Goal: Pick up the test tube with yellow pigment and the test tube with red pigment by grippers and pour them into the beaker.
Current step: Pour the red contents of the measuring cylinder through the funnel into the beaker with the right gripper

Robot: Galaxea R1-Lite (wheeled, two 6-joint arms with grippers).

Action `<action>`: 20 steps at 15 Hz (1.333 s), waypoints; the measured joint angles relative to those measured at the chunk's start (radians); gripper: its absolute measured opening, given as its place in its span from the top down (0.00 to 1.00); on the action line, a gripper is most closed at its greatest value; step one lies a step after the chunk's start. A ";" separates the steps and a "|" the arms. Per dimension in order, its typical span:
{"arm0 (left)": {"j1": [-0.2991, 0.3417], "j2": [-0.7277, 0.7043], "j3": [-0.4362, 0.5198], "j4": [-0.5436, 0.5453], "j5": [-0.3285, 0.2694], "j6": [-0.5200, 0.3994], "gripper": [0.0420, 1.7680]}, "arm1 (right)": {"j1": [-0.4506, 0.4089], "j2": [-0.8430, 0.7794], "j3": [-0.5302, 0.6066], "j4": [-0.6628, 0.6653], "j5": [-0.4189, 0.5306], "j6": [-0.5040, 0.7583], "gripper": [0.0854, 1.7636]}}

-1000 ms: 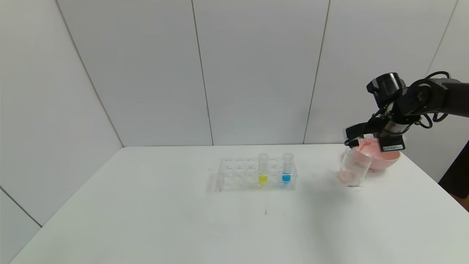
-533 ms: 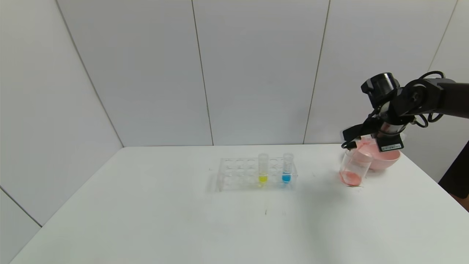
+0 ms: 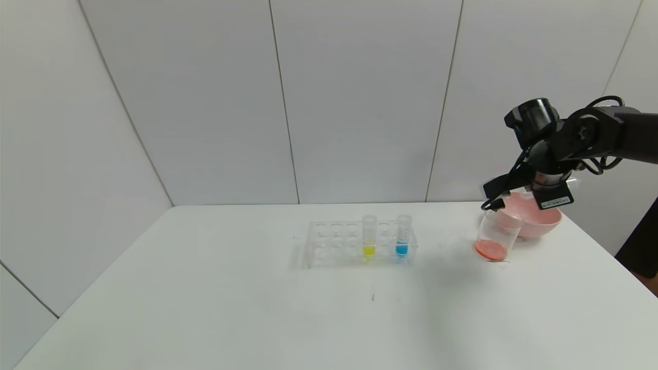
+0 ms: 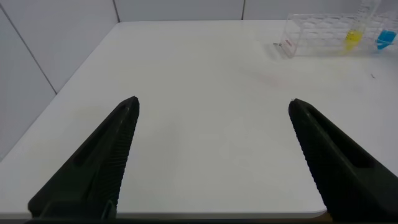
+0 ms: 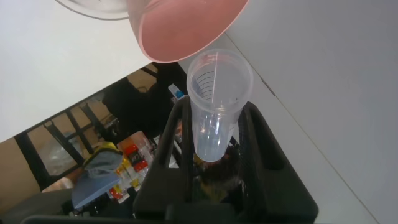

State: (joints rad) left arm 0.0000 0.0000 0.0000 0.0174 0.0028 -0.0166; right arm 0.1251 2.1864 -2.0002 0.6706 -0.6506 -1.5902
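Observation:
My right gripper (image 3: 496, 198) hovers over the beaker (image 3: 492, 237) at the table's right. It is shut on the test tube with red pigment (image 5: 214, 106), which is tipped mouth-down toward the beaker and looks empty. Orange-red liquid lies in the beaker's bottom. The test tube with yellow pigment (image 3: 369, 237) stands upright in the clear rack (image 3: 334, 244) at the table's middle, and it also shows in the left wrist view (image 4: 353, 38). My left gripper (image 4: 212, 104) is open and empty, raised near the table's front left edge, outside the head view.
A blue-tipped tube (image 3: 402, 237) stands in the rack right of the yellow one. A pink bowl (image 3: 534, 218) sits just behind the beaker, under my right wrist. The table's right edge runs close past the bowl.
The red liquid has collected in the beaker's bottom, turning from pale pink to deeper orange-red. My right wrist has lifted slightly and shifted a little left. The rack tubes have not moved.

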 joint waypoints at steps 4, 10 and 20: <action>0.000 0.000 0.000 0.000 0.000 0.000 0.03 | 0.011 -0.009 0.000 -0.001 -0.005 -0.004 0.76; 0.000 0.000 0.000 0.000 0.000 0.000 0.03 | 0.014 -0.013 0.000 -0.006 -0.005 -0.001 0.76; 0.000 0.000 0.000 0.000 0.000 0.000 0.03 | -0.075 -0.039 0.013 0.058 0.449 0.380 0.76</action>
State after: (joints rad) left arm 0.0000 0.0000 0.0000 0.0174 0.0028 -0.0166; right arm 0.0504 2.1479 -1.9877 0.7289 -0.2019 -1.2100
